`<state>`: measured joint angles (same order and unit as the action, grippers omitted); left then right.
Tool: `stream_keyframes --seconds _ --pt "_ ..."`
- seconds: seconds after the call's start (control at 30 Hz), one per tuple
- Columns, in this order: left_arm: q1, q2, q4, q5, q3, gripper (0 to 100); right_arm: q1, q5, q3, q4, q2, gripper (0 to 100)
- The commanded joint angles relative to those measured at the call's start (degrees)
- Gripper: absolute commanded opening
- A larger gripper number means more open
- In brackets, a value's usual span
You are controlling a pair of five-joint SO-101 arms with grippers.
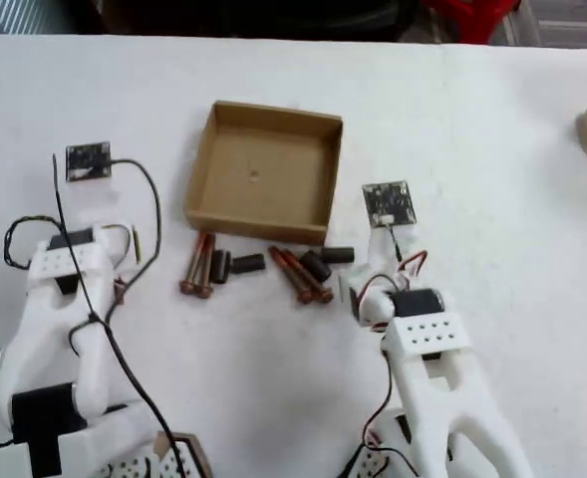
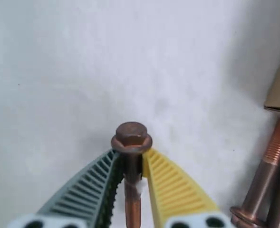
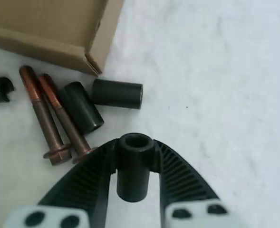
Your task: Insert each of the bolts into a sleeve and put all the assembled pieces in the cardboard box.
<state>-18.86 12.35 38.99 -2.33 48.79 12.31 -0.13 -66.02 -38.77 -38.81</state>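
Left pincer (image 2: 131, 153) clamps bolt (image 2: 131, 137), right pincer (image 3: 135, 145) sleeve (image 3: 134, 173): wrist views.

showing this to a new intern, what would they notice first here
The left end effector is shut on a copper bolt, and the right end effector is shut on a black sleeve. An open cardboard box sits on the table, with loose bolts and sleeves along its near wall.

Left hand (image 2: 131, 153), right hand (image 3: 135, 145), both clenched.
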Motion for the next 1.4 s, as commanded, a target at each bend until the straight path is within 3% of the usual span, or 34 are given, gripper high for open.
stream_keyframes --seconds 0.0,0.17,0.43,0.77,1.03,1.27,1.37 --pt "0.22 2.24 -1.76 0.44 -0.53 2 2.33 -4.92 3.25 5.76 -1.71 1.8" --pt "0.22 2.24 -1.76 0.44 -0.53 2 6.02 -12.04 3.25 12.79 -1.71 1.8" --pt "0.22 2.15 -3.69 0.44 -0.35 2 13.32 -12.13 1.41 20.97 -1.63 1.8" --pt "0.31 2.15 -3.69 0.44 -0.35 2 20.18 -12.13 -21.63 69.85 -1.54 1.8" --pt "0.4 2.15 -3.69 0.44 -0.35 2 22.9 -12.13 -23.65 72.75 -1.45 1.8" --pt "0.4 2.15 -6.77 0.44 1.41 2 24.57 -12.13 -29.89 87.69 -1.01 1.7" --pt "0.4 2.24 -6.95 0.44 1.58 2 24.92 -12.13 -29.8 87.25 -0.22 1.7"
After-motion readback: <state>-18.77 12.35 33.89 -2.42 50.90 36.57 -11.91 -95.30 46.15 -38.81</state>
